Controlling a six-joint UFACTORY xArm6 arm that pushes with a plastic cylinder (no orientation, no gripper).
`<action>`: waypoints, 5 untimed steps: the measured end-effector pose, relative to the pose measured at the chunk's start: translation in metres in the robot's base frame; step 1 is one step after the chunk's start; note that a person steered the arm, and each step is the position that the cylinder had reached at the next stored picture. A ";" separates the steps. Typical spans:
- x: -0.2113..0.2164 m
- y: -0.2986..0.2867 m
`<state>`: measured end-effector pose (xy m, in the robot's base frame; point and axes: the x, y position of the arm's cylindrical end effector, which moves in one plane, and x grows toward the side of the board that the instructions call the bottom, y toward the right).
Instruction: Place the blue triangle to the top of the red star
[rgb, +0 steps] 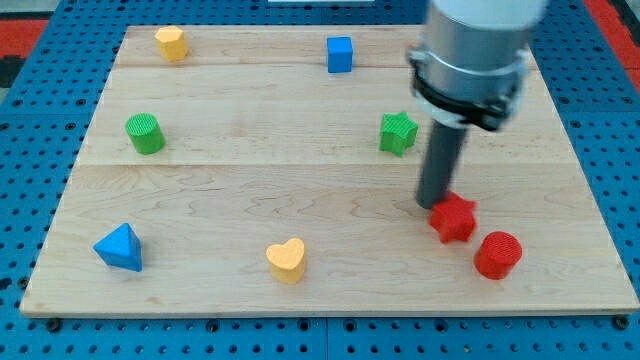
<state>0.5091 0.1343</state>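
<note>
One relation governs the coming move: the blue triangle (119, 247) lies far toward the view's left of my tip (432, 205), near the bottom-left corner of the counter (300, 180), while the tip is moving at the view's right, touching or just beside the upper-left edge of the red star (453, 217). No jaws are fitted to this arm (only a straight dark rod is carried, so no spread or pinching state applies). The triangle is seen with its apex toward the view's top and is well apart from every other block.

Between the tip and the triangle, a yellow heart (286, 260) is found near the bottom edge, slightly lower than the direct line. A red cylinder (497, 254) sits just beside the star, to its lower right, and a green star (398, 132) stands above the tip.

The task is judged as not yet begun in effect, since the triangle is untouched. It is judged that the triangle's left side must be reached first, so that a push toward the view's right and slightly upward can be made, with the heart passed above.
</note>
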 end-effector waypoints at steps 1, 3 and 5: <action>-0.001 -0.056; -0.003 -0.299; 0.086 -0.374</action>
<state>0.5951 -0.2395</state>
